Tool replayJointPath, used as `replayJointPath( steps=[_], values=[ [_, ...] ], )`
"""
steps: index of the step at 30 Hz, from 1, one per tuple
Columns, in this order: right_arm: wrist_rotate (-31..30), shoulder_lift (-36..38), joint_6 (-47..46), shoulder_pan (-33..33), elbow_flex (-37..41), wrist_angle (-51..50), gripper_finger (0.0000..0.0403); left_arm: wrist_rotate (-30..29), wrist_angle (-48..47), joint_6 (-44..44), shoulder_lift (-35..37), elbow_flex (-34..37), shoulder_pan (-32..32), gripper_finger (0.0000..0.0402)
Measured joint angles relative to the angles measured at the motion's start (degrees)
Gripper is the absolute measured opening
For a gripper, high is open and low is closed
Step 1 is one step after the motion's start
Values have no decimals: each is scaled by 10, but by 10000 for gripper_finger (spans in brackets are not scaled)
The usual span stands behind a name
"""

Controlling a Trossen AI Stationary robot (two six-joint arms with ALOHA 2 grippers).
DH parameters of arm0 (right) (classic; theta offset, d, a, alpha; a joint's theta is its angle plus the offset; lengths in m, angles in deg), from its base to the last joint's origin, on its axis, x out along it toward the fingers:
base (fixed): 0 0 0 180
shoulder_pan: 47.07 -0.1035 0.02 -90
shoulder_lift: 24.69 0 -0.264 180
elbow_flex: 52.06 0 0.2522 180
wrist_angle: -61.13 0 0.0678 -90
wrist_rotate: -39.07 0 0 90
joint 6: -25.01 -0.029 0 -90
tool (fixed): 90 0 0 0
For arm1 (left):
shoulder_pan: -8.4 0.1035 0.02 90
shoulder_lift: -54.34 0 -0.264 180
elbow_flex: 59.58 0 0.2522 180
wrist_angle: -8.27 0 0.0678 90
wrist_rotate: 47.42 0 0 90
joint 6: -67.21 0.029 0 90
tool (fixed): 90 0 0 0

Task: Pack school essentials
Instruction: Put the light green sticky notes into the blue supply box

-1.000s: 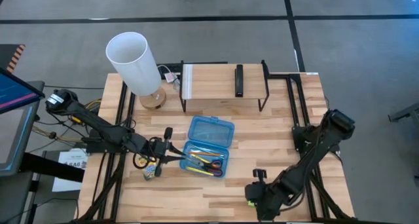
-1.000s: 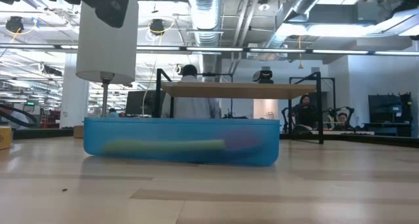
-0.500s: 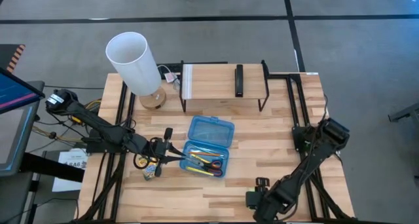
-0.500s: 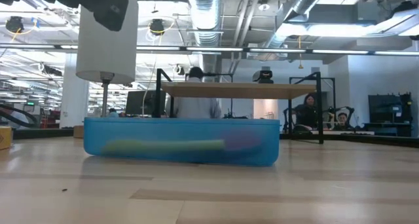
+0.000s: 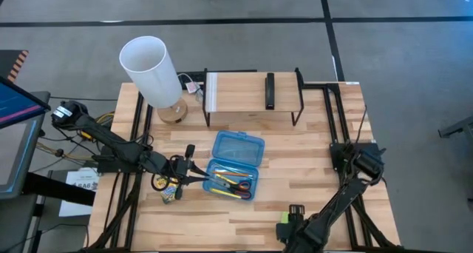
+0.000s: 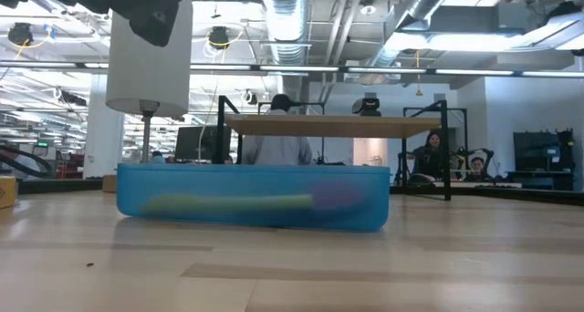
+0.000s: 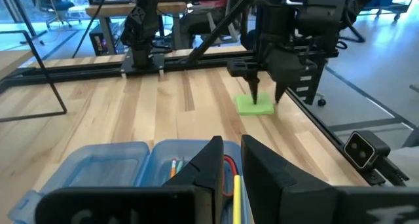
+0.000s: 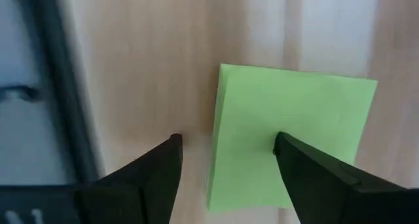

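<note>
Right tool [image 7: 264, 93] is hovering spread over the sticky-note pad [image 8: 291, 142] on the tabletop [image 5: 310, 171], lower middle of the high view. Left tool [image 5: 198, 177], fingers nearly together, is hanging at the case [image 5: 235, 166].

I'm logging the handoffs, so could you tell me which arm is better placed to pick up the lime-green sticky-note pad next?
The right. Its gripper hangs open directly over the sticky-note pad, fingers straddling one edge. The left gripper is at the blue case, well away.
</note>
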State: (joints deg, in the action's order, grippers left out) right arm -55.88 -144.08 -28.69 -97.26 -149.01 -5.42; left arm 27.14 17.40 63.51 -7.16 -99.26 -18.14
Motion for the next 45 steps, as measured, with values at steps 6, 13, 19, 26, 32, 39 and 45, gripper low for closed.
replayJointPath(
  steps=[6, 13, 19, 26, 32, 39, 45],
  values=[
    [0, -28, 22, 17, -22, -89, 261, 0, 0, 0, 0, 0, 0, 41],
    [2, -33, 60, 35, -21, -93, 190, 0, -3, -2, 0, 0, 0, 41],
    [0, -30, 71, 39, -21, -103, 89, 0, -3, -2, 0, 0, 0, 41],
    [-1, -34, 91, 42, -50, -137, 30, 0, -4, -6, 0, 0, 0, 41],
    [-32, -35, 110, 51, -97, -182, 37, 0, -5, -6, 0, 0, 0, 41],
    [-102, -35, 181, 87, -163, -212, 45, 0, -14, -11, 6, 0, 0, 41],
    [-157, -34, 263, 134, -216, -208, 43, -3, -40, -26, 25, 0, 0, 41]
  ],
)
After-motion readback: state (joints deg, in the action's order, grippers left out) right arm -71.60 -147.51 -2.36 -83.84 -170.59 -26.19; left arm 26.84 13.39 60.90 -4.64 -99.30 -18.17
